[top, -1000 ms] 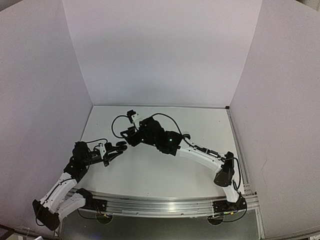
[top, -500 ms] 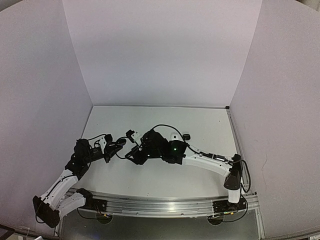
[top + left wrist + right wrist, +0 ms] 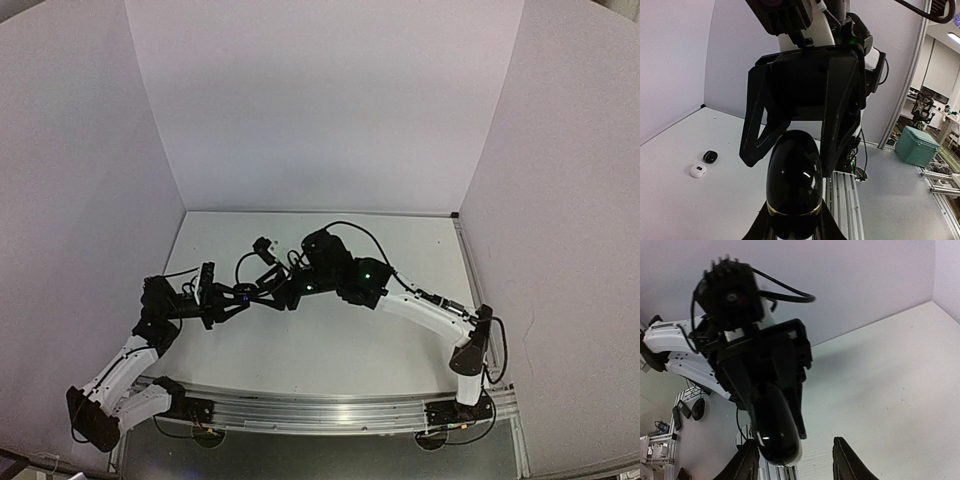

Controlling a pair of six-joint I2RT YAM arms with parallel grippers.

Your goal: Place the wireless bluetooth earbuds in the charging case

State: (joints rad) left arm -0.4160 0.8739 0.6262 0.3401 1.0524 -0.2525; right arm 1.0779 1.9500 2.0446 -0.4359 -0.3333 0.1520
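Gripping a glossy black, egg-shaped charging case (image 3: 794, 175) with a thin gold seam near its lower end, the left gripper (image 3: 794, 225) pinches it from both sides. Its two fingers press against the case's base, and the rounded end points away from the wrist. The case is closed and held in the air above the white table (image 3: 330, 345), left of centre in the overhead view. The right gripper (image 3: 795, 460) faces it head-on, its black fingers spread wide and straddling the case's free end — whether they touch it cannot be told. Farther off on the table lie a small black rounded object (image 3: 710, 156) and a small white rounded object (image 3: 698, 171), just beside each other — too small to tell whether they are earbuds or cases.
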